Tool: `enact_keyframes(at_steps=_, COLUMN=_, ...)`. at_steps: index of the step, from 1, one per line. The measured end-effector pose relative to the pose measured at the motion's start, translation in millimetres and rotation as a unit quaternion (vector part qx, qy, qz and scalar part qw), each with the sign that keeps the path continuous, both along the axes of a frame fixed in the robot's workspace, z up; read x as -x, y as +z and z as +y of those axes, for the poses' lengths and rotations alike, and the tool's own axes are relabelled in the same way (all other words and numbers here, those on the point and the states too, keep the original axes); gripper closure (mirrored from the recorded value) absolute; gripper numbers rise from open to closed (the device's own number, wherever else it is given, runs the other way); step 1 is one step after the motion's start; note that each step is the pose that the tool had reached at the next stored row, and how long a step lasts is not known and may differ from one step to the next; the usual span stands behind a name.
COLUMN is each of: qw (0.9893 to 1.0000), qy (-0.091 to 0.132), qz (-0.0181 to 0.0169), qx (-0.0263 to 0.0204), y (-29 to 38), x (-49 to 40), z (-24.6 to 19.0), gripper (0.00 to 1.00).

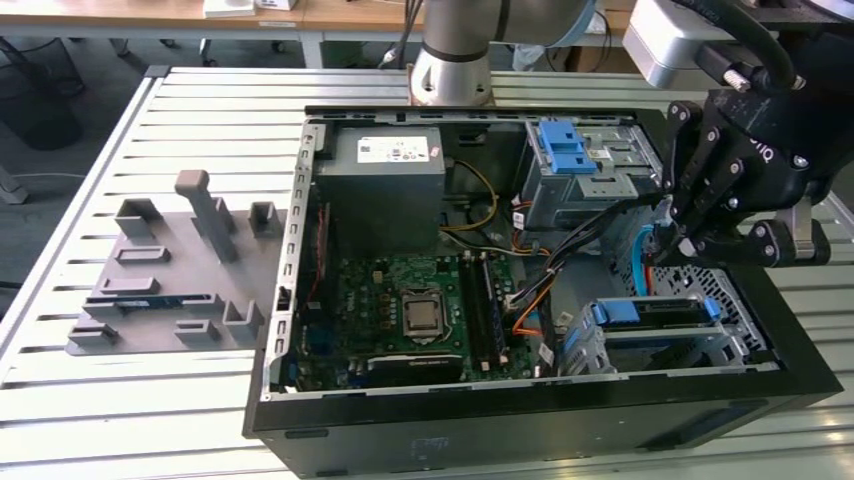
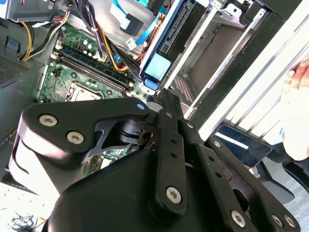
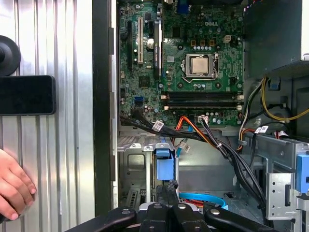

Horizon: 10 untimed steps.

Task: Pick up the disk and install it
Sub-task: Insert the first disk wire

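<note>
Disk [image 1: 654, 312] with its blue frame is seated in the metal cage [image 1: 747, 345] low on the exterior view's right, and the claw [image 1: 687, 247] is pinched narrow and empty just above it, likely to fit past the wires [image 1: 587, 247].

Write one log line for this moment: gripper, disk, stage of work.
gripper: shut, over the drive cage | disk: sitting in the drive cage | contact gripper-disk: cannot tell | stage: disk at its slot
</note>
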State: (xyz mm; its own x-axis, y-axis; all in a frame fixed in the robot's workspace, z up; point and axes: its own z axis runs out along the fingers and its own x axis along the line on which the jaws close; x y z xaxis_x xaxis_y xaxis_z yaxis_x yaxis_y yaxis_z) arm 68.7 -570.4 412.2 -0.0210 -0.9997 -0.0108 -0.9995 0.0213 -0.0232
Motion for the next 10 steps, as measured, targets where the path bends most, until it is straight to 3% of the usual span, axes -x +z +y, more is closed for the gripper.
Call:
enact_keyframes(at_steps=1, qw=1.0000, qy=0.000, qz=0.0000, qx=0.0001, y=0.1, x=0.0, z=0.0, gripper=0.89)
enact_keyframes(at_steps=6, qw=1.0000, qy=0.000, qz=0.0000, qx=0.0000, y=0.0, x=0.0, z=0.0, gripper=0.89)
enact_keyframes(at_steps=7, qw=1.0000, qy=0.000, qz=0.0000, qx=0.0000, y=-0.1, x=0.0, z=0.0, gripper=0.82)
enact_keyframes(at_steps=10, qw=1.0000, qy=0.000, qz=0.0000, qx=0.0000, y=-0.1, x=0.0, z=0.0, gripper=0.81)
